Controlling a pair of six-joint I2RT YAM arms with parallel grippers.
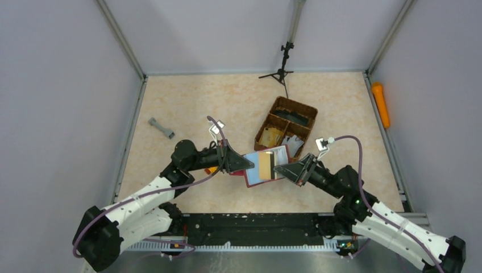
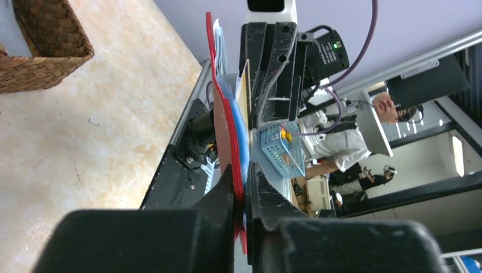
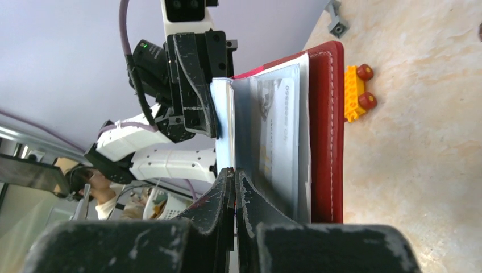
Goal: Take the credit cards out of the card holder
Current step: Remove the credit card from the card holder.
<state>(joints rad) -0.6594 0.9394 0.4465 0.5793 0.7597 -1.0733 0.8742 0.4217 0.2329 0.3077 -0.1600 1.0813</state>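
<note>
The dark red card holder [image 1: 250,179] hangs open above the table between both grippers, its pale blue lining facing up. My left gripper [image 1: 245,165] is shut on its left edge; in the left wrist view [image 2: 245,170] the red cover [image 2: 224,131] sits between the fingers. A tan-gold credit card [image 1: 265,165] lies in the middle of the open holder. My right gripper [image 1: 278,169] is shut on that card's right edge; its thin gold edge [image 2: 246,91] runs into the fingers. In the right wrist view [image 3: 234,172] the jaws pinch a thin edge beside the red cover [image 3: 327,131].
A brown wicker divided basket [image 1: 295,108] stands just behind the holder, with tan-gold and grey flat things in its near compartments. An orange toy block [image 3: 355,91] lies under my left gripper. A grey bar [image 1: 161,128] lies at the left, a black stand [image 1: 281,71] at the back.
</note>
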